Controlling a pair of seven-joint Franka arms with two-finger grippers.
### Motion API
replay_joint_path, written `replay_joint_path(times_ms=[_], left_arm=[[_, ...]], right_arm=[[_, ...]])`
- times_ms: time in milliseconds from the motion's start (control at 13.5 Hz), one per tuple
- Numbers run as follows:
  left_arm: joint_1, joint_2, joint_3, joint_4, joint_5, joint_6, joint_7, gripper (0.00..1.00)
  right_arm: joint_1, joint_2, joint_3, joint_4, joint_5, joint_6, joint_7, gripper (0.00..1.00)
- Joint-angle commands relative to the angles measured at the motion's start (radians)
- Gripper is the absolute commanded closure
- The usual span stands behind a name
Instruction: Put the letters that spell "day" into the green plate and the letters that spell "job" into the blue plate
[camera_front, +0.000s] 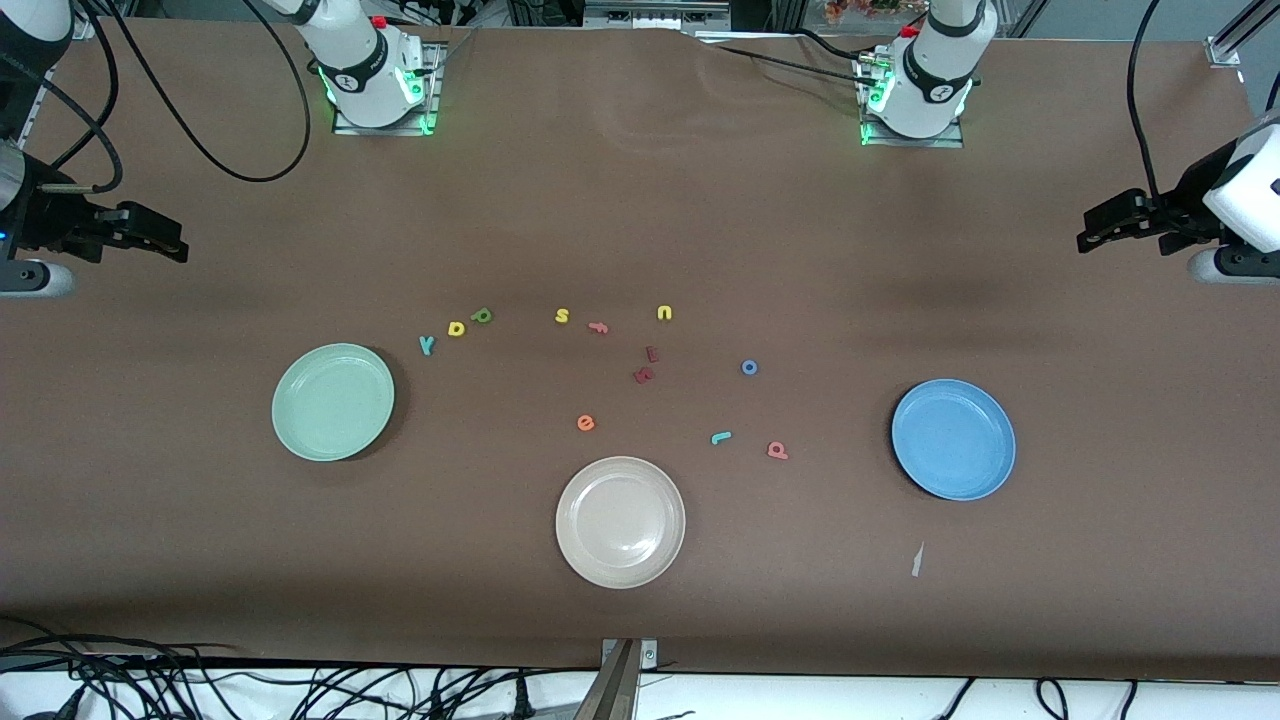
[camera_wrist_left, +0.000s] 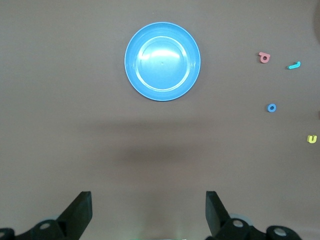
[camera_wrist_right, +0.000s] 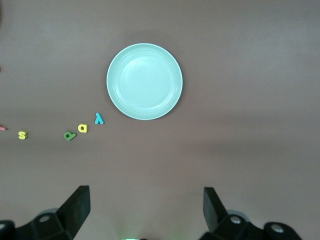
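Front view: both arms waiting at the counter's ends, left gripper (camera_front: 1085, 240) and right gripper (camera_front: 180, 248) wide, holding nothing. Green plate (camera_front: 333, 402) toward the right arm's end, bare; teal y (camera_front: 427, 345), yellow a (camera_front: 456, 328), green d (camera_front: 482, 316) just beside it on the counter (camera_front: 640, 200). Blue plate (camera_front: 953, 439) toward the left arm's end, bare; blue o (camera_front: 749, 368), teal j (camera_front: 721, 437), pink b (camera_front: 777, 451) on the counter between it and the cream plate (camera_front: 620, 521).
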Motion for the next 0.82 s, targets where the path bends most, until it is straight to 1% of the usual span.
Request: replay_joint_path(times_ms=[0,742], left_arm=[[0.013,0.011,-0.001,0.019,0.022,-0.017,0.008,0.0],[0.013,0.011,-0.004,0.036,0.022,-0.016,0.012,0.0]], right_arm=[[0.002,-0.001,-0.003,0.019,0.013,-0.022,-0.001,0.0],[0.011,0.002,0.003,0.024,0.016,-0.043,0.001,0.0]])
